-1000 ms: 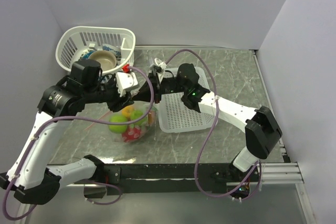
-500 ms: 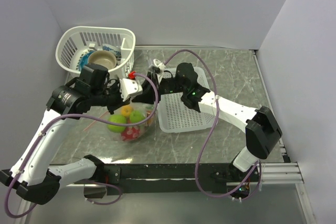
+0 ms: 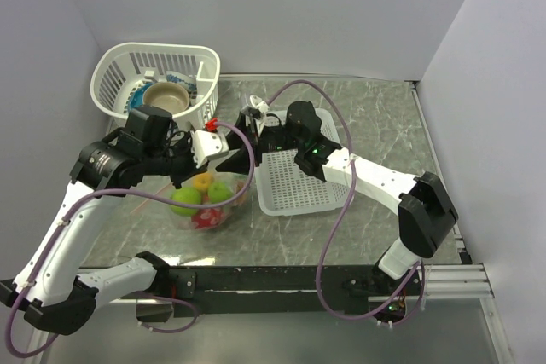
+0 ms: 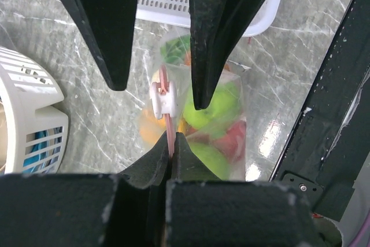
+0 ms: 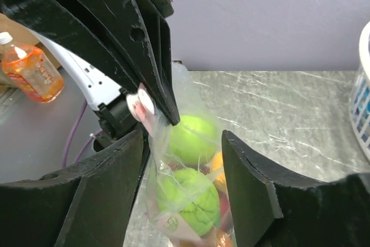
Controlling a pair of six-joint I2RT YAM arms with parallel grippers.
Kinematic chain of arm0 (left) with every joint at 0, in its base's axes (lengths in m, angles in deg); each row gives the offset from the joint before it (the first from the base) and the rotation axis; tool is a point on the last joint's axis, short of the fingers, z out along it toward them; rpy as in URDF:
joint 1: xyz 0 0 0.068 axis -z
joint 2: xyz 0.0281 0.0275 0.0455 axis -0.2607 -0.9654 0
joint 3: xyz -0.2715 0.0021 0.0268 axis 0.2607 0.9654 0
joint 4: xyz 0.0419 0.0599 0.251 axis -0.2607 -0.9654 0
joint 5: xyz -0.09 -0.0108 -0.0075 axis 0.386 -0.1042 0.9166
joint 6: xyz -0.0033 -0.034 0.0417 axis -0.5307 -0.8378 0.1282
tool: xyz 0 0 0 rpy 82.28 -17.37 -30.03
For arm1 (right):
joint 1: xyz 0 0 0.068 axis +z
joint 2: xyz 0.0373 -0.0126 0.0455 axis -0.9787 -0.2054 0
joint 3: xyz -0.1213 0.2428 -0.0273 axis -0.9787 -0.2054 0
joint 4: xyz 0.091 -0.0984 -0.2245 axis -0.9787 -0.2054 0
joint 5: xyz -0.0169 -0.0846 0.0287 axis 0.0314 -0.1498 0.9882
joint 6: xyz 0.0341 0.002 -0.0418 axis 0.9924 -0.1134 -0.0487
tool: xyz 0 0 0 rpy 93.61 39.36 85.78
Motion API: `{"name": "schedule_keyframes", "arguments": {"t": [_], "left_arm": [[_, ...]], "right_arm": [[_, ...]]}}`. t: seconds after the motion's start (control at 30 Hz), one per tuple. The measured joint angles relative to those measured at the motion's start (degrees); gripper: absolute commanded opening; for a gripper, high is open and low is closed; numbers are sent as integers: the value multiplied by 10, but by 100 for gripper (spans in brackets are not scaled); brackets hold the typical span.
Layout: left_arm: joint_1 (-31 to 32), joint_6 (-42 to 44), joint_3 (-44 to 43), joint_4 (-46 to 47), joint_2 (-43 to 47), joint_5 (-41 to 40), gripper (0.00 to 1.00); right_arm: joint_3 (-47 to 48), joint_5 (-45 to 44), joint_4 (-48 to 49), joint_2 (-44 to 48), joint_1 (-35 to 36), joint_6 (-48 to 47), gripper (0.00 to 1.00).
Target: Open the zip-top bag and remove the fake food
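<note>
The clear zip-top bag (image 3: 211,204) hangs just above the marble table, left of centre, with the fake food (image 3: 187,201) inside it: lime-green balls (image 5: 193,140), an orange piece and a red piece. My left gripper (image 4: 172,137) is shut on the bag's pink zip strip (image 4: 168,121), just below the white slider (image 4: 163,98). My right gripper (image 5: 182,137) stands open, one finger on each side of the bag's top and touching nothing. From above, the left gripper (image 3: 206,170) and the right gripper (image 3: 252,139) sit close together over the bag.
A tall white basket (image 3: 115,74) at the back left holds a tan bowl on a blue plate. A low white basket (image 3: 300,183) lies right of the bag. The table's black front edge (image 4: 332,102) runs close by. An orange bottle (image 5: 30,73) stands off the table.
My left gripper has shut on the zip strip. My right gripper has then opened and let go of the bag's top. The bag has sunk a little lower and to the left.
</note>
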Motion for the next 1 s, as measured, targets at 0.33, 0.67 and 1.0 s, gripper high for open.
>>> {"name": "schedule_keyframes", "arguments": {"t": [0.33,0.67,1.0], "left_arm": [[0,-2,-5,-5,0,0,2],[0,-15,-17,15,3,6,58],[0,-27,-59,30,-14,42,50]], "right_arm": [[3,6,3,-16,0,15,13],[4,13,-2,-16,0,11,4],[4,13,-3,-16,0,12,4]]}}
